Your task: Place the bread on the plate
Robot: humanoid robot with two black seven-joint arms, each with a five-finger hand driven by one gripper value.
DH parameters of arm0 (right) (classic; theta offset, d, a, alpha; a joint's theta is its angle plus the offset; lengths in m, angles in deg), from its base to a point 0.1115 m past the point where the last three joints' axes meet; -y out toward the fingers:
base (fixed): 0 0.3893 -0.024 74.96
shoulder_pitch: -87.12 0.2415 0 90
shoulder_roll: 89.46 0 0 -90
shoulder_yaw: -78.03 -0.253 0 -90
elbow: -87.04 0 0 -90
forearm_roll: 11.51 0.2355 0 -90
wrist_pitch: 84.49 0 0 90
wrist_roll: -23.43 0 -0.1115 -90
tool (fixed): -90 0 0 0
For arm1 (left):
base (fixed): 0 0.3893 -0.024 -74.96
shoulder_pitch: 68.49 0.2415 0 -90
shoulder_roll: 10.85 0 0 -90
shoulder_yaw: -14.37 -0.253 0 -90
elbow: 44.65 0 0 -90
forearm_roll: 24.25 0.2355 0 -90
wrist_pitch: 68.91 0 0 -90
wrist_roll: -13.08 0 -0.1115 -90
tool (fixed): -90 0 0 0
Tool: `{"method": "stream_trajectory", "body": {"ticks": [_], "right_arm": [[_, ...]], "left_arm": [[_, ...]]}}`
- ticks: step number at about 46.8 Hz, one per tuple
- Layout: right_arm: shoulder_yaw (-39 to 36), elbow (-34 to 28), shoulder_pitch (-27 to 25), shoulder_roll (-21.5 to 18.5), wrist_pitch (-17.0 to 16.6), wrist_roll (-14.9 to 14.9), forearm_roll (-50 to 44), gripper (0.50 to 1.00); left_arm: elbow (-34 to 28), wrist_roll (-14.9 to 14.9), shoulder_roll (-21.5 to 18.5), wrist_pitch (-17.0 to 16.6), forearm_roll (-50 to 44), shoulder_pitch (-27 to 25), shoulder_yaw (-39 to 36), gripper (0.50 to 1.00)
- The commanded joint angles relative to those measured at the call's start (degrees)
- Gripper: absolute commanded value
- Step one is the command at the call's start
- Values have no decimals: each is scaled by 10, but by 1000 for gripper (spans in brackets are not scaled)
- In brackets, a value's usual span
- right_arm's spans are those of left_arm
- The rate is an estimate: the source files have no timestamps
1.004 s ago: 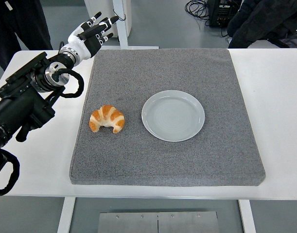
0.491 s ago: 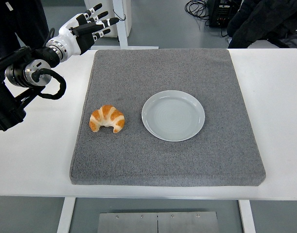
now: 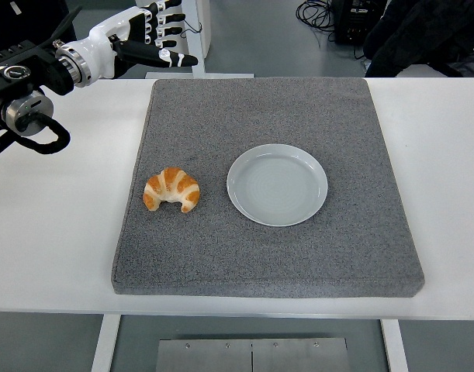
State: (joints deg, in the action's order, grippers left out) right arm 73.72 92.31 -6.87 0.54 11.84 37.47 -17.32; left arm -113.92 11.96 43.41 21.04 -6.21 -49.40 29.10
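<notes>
A golden croissant [image 3: 171,189] lies on the left part of a grey mat [image 3: 265,256]. Just to its right sits an empty pale grey plate [image 3: 277,184], not touching it. My left hand [image 3: 151,34] hovers at the top left, above the table's far edge and well away from the croissant, with its black-and-white fingers [image 3: 177,57] spread and holding nothing. The right arm does not show.
The mat rests on a white table [image 3: 58,225]. Beyond the far edge are a white post [image 3: 196,35], cables on the floor [image 3: 314,12] and dark clothing of a person [image 3: 423,35] at the top right.
My left arm has risen and pulled back toward the top left, so much less of it shows. The hand has turned to point right. Croissant and plate have not moved.
</notes>
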Motion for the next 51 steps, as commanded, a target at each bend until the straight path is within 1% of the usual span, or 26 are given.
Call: {"method": "stream_trajectory", "body": {"ticks": [1,12,15,20,28,33,37,41,46,51], "right_arm": [[0,-1,0,0,0,0,0,1000],[0,0,0,0,0,-1,0,1000],[0,0,0,0,0,0,0,1000],[0,0,0,0,0,0,0,1000],[0,0,0,0,0,0,0,1000],[0,0,0,0,0,0,0,1000],[0,0,0,0,0,-1,0,1000],[0,0,0,0,0,0,0,1000],[0,0,0,0,0,0,0,1000],[0,0,0,0,0,0,0,1000]], "left_arm": [[-23,9,-17,0,30,0,-3,1000],[-89,50,-71,7,164,-9,-26,999],[-111,54,-87,18,199,-12,-32,1000],[-137,53,-115,43,248,-12,-33,1000],[-147,53,-128,77,306,-11,-34,999],[-152,53,-130,101,334,-7,-34,999],[-153,48,-130,113,344,-6,-34,999],[-156,47,-130,117,352,-2,-39,999],[-158,45,-132,124,388,-3,-60,996],[-158,45,-133,132,414,-3,-64,996]]}}
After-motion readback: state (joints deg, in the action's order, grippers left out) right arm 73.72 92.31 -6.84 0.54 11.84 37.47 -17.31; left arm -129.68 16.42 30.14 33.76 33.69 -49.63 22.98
